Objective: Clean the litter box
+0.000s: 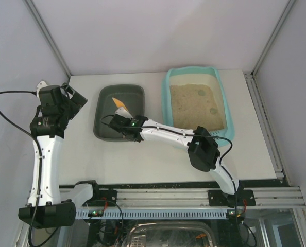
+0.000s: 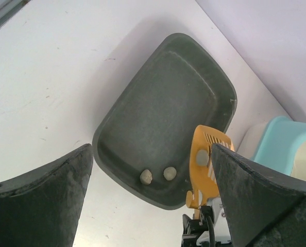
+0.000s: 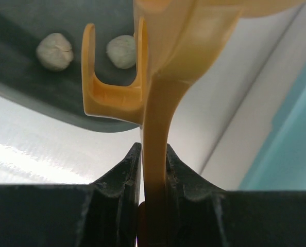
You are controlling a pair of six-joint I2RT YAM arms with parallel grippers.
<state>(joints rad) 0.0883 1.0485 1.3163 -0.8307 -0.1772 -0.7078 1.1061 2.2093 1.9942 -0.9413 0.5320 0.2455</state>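
Scoop (image 3: 158, 103) is sitting clenched edge-on in right claw (image 3: 154, 154), hanging over near rim of dark tub (image 2: 163, 92). Two pale clumps (image 2: 146, 176) are lying in tub just ahead of claw; dumping is looking unfinished. Litter box (image 1: 168, 98) is lying to right of this claw, apart from it; two dark spots (image 1: 201, 93) in sand are probably waste. Advising: firm grip, finishing dumping, swinging right, entering sand shallow, sliding under spot, lifting level. Left claw (image 1: 74, 95) is hanging released, left of tub, grasping nothing.
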